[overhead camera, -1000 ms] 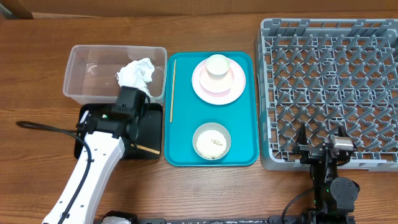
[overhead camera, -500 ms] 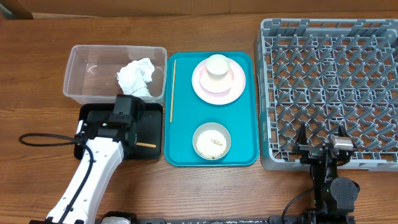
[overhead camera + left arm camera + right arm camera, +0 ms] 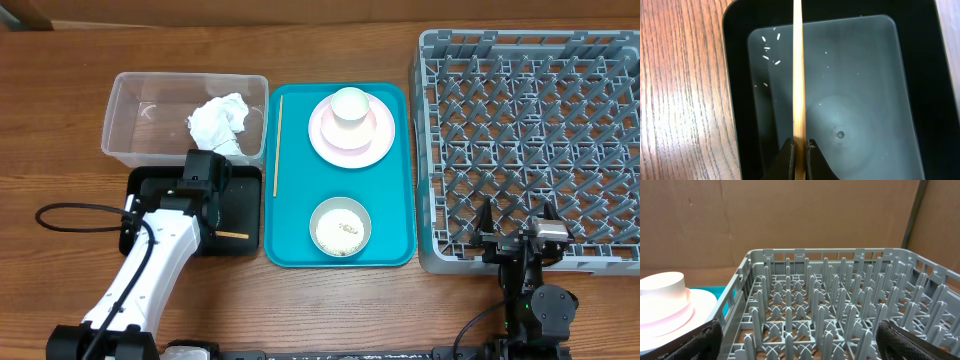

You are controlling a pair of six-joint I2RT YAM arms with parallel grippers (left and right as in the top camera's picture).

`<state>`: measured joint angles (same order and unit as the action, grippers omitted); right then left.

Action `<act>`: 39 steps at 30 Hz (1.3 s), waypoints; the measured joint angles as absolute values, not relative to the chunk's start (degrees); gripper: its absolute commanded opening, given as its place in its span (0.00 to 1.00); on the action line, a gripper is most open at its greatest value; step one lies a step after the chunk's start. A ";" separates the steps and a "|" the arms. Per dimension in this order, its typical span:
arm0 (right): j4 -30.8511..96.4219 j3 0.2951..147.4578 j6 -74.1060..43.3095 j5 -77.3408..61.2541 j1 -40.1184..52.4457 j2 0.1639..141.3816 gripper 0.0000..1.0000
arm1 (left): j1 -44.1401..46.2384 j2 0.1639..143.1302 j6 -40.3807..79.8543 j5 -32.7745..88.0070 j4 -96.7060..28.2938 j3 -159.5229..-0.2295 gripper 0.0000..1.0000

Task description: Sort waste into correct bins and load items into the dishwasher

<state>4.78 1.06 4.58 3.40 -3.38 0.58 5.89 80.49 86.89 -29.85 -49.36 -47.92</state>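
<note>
My left gripper [image 3: 799,148] is shut on a thin wooden chopstick [image 3: 798,75] and holds it over the black tray [image 3: 920,90], which has a few loose rice grains [image 3: 771,47] in it. In the overhead view the left gripper [image 3: 205,205] is over the black tray [image 3: 243,200] and the chopstick's tip [image 3: 234,236] pokes out. The clear tub [image 3: 140,125] holds the crumpled white tissue [image 3: 218,122]. A second chopstick [image 3: 277,145] lies on the teal tray. The cup [image 3: 350,105] sits on the pink-white plate [image 3: 375,145]. A bowl [image 3: 340,226] holds rice. My right gripper [image 3: 797,340] is open at the grey rack [image 3: 530,140]. The red wrapper is not in view.
The flat teal tray [image 3: 395,215] lies between the bins and the rack. A black cable [image 3: 75,215] loops on the table left of the left arm. In the right wrist view the rack's pegs [image 3: 840,305] fill the front, with the plate and cup [image 3: 665,300] at the left.
My left gripper has moved lower over the black tray, the chopstick in it. The right arm has not moved.
</note>
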 measured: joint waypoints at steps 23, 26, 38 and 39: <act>4.75 1.06 4.58 3.40 -3.38 0.58 1.00 | 11.86 79.35 28.97 -3.31 -42.02 -63.48 0.04; 4.73 1.06 4.58 3.40 -3.38 0.58 1.00 | 15.53 79.35 24.69 -0.34 -40.77 -63.48 0.04; 4.78 1.06 4.56 3.40 -3.38 0.58 1.00 | 25.04 83.09 23.49 -0.99 -35.88 -63.48 0.04; 4.75 1.06 4.54 3.40 -3.38 0.58 1.00 | 25.17 84.05 23.62 -1.10 -35.57 -63.48 0.04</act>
